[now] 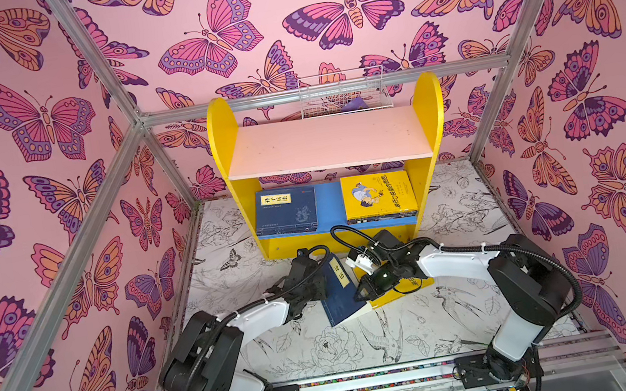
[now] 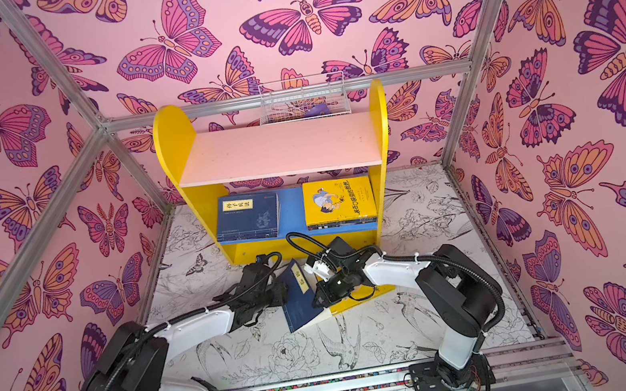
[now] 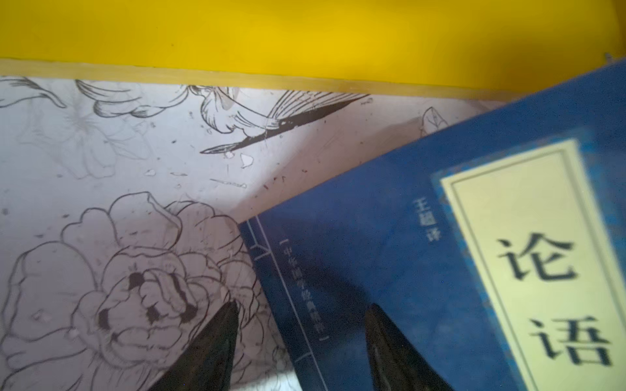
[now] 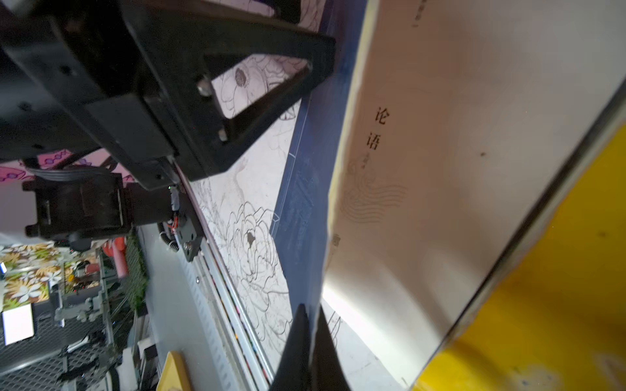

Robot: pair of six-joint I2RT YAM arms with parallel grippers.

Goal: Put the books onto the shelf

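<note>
My right gripper (image 4: 310, 325) is pinched tight on the cover of the navy book (image 1: 340, 304), lower centre of frame, long axis near up-down. Left gripper (image 3: 303, 304) gapes, straddling its long edge. Table (image 1: 326, 350): two books, navy over yellow book (image 2: 345, 307). Shelf (image 1: 225, 142): navy stack (image 1: 285, 211), yellow stack (image 1: 378, 195), lower board.

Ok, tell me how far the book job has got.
Done: a navy stack and a yellow stack lie on the shelf's lower board. In hand: right gripper shut on the raised cover of the navy book; left gripper open at its spine. Left: that book and the yellow book under it, both on the table.
</note>
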